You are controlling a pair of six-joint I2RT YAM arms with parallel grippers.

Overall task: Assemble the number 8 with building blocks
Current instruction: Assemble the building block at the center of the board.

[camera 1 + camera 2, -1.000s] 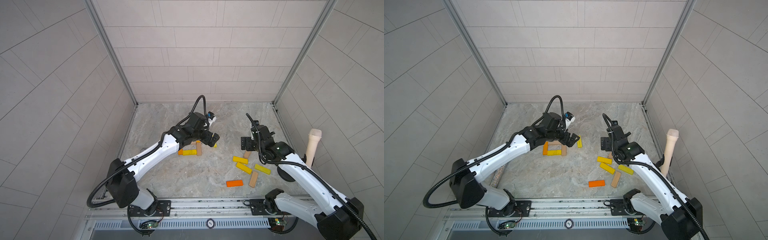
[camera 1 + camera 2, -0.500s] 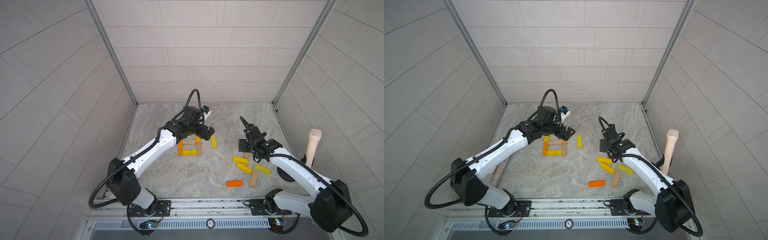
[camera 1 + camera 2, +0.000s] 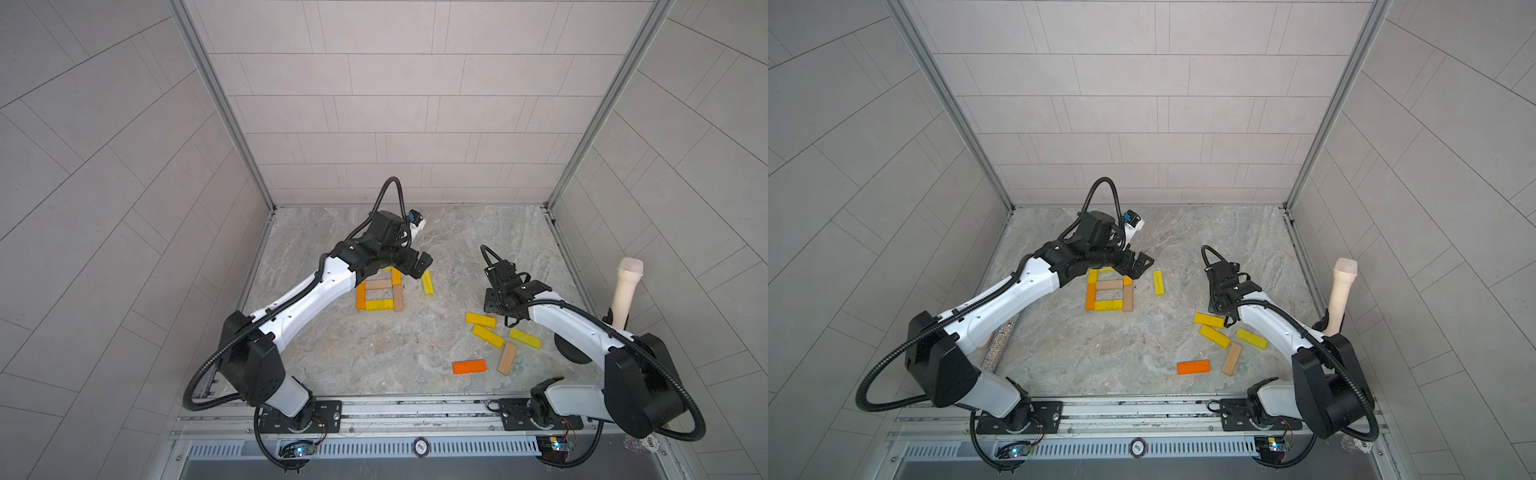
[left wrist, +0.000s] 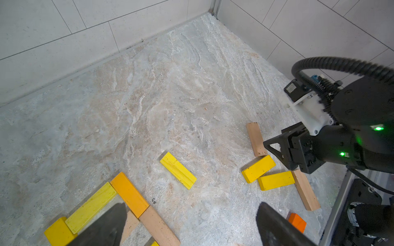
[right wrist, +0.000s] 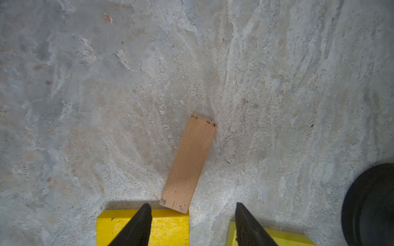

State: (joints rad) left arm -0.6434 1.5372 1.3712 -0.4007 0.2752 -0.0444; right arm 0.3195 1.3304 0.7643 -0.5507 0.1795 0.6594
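Well, the number 8 (image 3: pixel 378 285) lies flat on the marble floor (image 3: pixel 374 353) in front of the left arm. Its lower square of an orange, a yellow and two tan bars shows plainly in both top views, while the upper square of two yellow bars and an orange one is partly hidden beneath the left gripper (image 4: pixel 191 205). That gripper hovers over the upper end with its fingers spread wide and nothing between them. A loose yellow block (image 3: pixel 427 282) lies just beside the figure, on the right arm's side. The right gripper (image 5: pixel 192 207) hangs low over a tan block (image 5: pixel 188 164) lying flat; its fingers stand apart on either side of the block's near end, not pressing it. Close by lie more building blocks (image 3: pixel 481 320) — three yellow, one tan, one orange. A cream cylinder (image 3: pixel 625 295) stands near the right wall
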